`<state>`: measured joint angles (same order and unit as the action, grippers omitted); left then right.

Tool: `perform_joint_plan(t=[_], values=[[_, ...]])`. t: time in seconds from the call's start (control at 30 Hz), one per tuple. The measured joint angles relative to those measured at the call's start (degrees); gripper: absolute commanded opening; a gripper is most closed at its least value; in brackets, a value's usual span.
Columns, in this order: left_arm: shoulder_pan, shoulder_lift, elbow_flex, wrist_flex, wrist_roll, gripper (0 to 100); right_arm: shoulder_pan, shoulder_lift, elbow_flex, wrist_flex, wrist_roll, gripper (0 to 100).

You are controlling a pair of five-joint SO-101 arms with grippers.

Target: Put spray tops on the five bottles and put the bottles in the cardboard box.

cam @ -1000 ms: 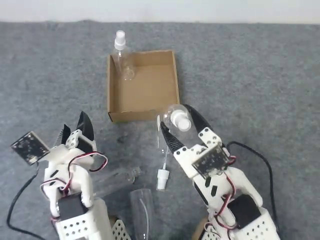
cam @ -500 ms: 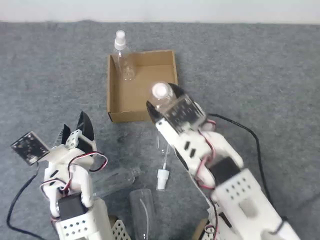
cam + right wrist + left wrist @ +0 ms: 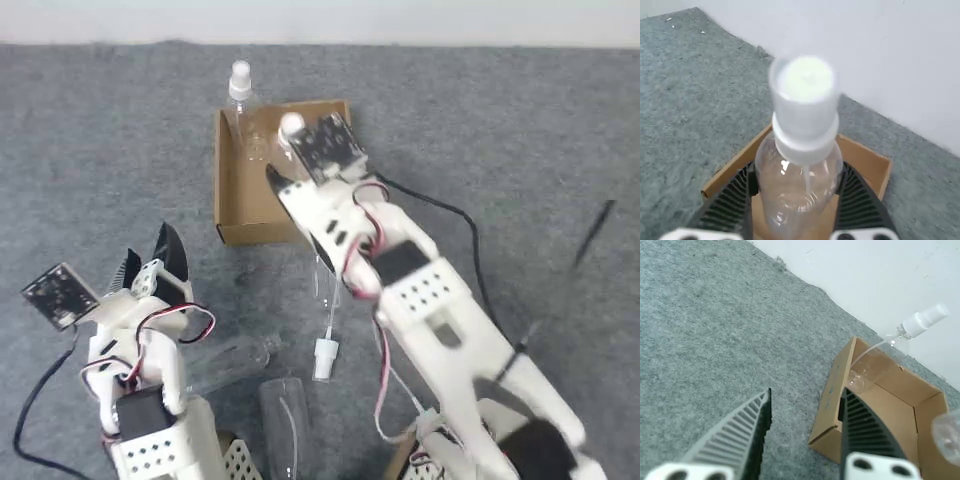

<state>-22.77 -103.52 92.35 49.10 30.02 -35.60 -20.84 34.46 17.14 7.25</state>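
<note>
The open cardboard box (image 3: 250, 205) lies at the far middle of the grey carpet. One clear bottle with a white spray top (image 3: 241, 88) leans in its far left corner, also seen in the left wrist view as the leaning bottle (image 3: 875, 360). My right gripper (image 3: 296, 160) hangs over the box, shut on a second clear bottle whose white spray top (image 3: 291, 125) points up. In the right wrist view that bottle (image 3: 802, 150) stands upright between the ribbed fingers (image 3: 732, 202) above the box (image 3: 867, 162). My left gripper (image 3: 150, 255) is open near the front left, nothing in it.
In front of the box, a loose spray top (image 3: 324, 356) with a long tube lies on the carpet. A clear bottle without a top (image 3: 235, 362) lies beside it, and another clear bottle (image 3: 284, 415) sits at the front edge. A pale wall bounds the carpet's far side.
My right arm has carried the capped bottle from in front of the box forward, over the box's inside. The left arm has stayed still.
</note>
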Motion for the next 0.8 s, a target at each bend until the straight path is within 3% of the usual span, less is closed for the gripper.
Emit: perform_joint_plan(t=[0.8], values=[[0.0, 0.0, 0.9, -2.8, 0.0, 21, -3.3, 29.8, -24.2, 0.0, -0.2, 0.9]])
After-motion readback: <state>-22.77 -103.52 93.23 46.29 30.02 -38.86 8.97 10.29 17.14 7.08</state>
